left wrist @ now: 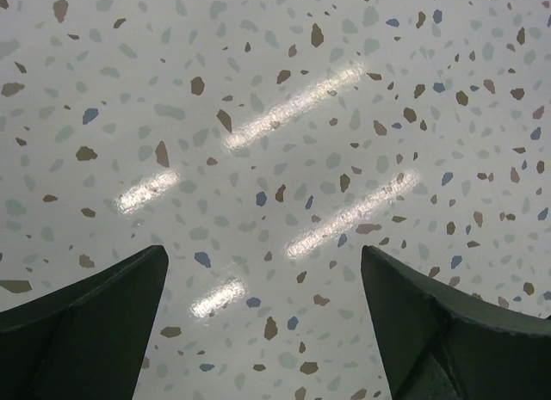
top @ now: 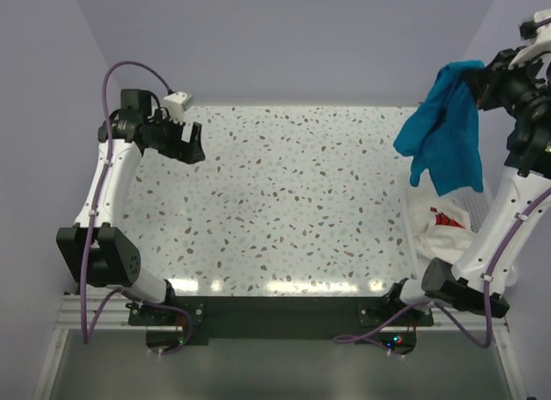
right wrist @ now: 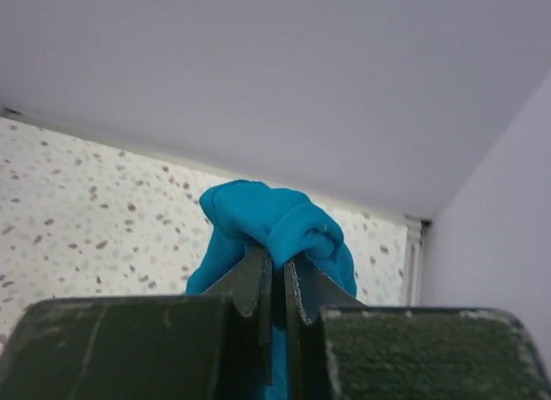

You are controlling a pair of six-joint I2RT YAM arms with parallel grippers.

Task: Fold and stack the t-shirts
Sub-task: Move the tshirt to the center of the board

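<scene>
The teal shirt [top: 443, 129] hung bunched at upper right, its top fold clenched in the right gripper [right wrist: 277, 267]. The white shirt [top: 441, 228] lay crumpled below it. At upper left, the left gripper [top: 194, 148] gaped, holding nothing, over the table [top: 284, 185].

Two matching robot arms. The left arm [top: 108, 185] and right arm [top: 504, 215] each have smooth white tubular links joined by chunky black joint housings. A thin purple cable [top: 106, 95] runs along each arm. A small white camera box [top: 179, 101] sits at the left wrist. The left gripper [left wrist: 263, 331] has dark, matte, wedge-shaped fingers [left wrist: 86, 340]. Flat black base plates [top: 168, 314] anchor both arms.
</scene>
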